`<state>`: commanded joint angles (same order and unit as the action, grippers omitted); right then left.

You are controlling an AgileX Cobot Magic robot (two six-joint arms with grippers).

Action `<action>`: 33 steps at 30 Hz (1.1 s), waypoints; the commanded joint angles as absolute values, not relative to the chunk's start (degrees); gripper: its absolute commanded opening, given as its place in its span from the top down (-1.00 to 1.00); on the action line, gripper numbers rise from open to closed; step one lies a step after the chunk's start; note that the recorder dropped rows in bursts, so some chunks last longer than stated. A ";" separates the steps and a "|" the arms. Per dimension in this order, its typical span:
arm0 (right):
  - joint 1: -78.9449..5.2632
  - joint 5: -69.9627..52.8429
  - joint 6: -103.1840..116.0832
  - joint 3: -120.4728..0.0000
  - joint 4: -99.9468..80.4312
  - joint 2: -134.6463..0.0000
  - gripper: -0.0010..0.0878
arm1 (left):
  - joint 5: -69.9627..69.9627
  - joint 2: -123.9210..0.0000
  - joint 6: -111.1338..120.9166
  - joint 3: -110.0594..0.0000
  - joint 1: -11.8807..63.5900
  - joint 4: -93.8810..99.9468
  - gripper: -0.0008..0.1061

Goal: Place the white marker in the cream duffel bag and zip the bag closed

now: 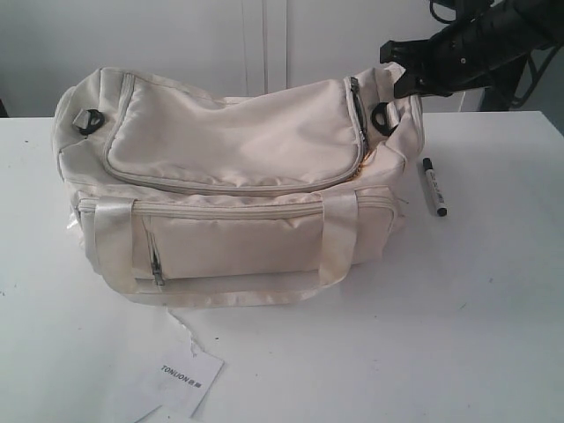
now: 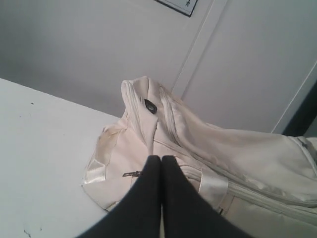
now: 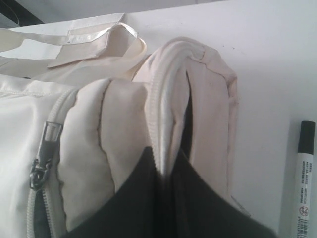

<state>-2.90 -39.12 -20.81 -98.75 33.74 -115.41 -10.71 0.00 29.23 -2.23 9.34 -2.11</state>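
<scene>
Upper right of the exterior frame: right gripper pinched shut on the cream duffel bag end fold, probably bracing it for zip work; white marker lies on table just right of bag; left gripper closed, empty.

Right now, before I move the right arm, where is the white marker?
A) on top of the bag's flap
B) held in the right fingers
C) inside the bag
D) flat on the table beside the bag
D: the white marker lies flat on the table just off the end of the cream duffel bag, apart from it, with nothing gripping it.
</scene>
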 joint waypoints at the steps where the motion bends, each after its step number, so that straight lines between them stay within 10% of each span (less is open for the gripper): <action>1: -2.90 -39.12 -20.81 -98.75 33.74 -115.41 0.98 | -8.23 0.00 27.62 -3.67 9.34 -1.65 0.99; 33: -2.90 -39.12 -20.81 -98.75 33.74 -115.41 0.98 | 3.19 -34.33 15.02 -33.01 9.34 -1.65 0.99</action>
